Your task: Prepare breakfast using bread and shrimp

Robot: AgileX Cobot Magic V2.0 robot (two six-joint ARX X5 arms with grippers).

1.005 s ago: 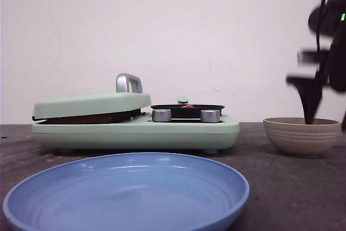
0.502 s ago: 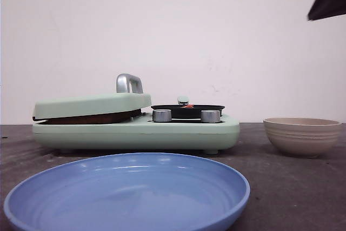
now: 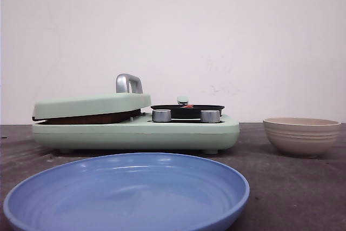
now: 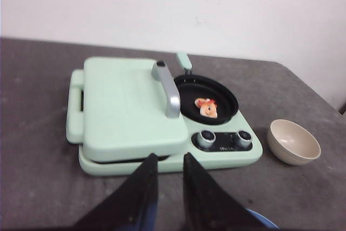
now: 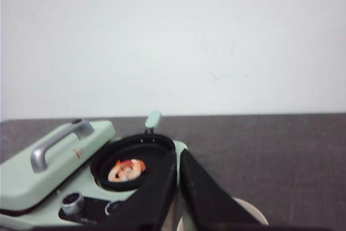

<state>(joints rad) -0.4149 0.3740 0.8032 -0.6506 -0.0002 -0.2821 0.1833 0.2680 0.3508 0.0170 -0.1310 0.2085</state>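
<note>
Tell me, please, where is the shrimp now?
The shrimp lies in the small black pan on the green cooker's right side, beside the closed lid and behind the two knobs.
</note>
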